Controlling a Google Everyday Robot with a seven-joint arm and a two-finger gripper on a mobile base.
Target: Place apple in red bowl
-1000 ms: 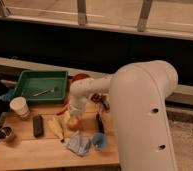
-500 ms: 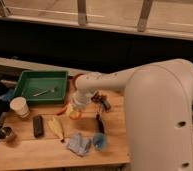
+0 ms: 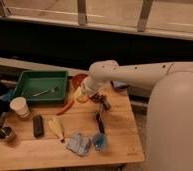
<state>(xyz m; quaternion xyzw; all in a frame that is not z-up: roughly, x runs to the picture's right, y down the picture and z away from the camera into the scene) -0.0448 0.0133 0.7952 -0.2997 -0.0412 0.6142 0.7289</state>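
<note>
The apple point(image 3: 80, 95), small and yellow-orange, sits in my gripper point(image 3: 84, 93) at the end of the white arm that reaches in from the right. The gripper is shut on it and holds it well above the table, at the near edge of the red bowl point(image 3: 78, 78). The bowl stands at the back of the table, right of the green tray, and my gripper hides part of it.
A green tray point(image 3: 25, 94) with a utensil is at the back left. A paper cup point(image 3: 19, 106), metal cup point(image 3: 5, 133), black block point(image 3: 38, 125), banana point(image 3: 56, 128), chili point(image 3: 66, 107), blue cloth point(image 3: 79, 144), blue cup point(image 3: 100, 141) and dark tools point(image 3: 103, 103) lie around.
My gripper has carried the apple from the middle of the table back toward the red bowl. The arm has swung away from the near side.
</note>
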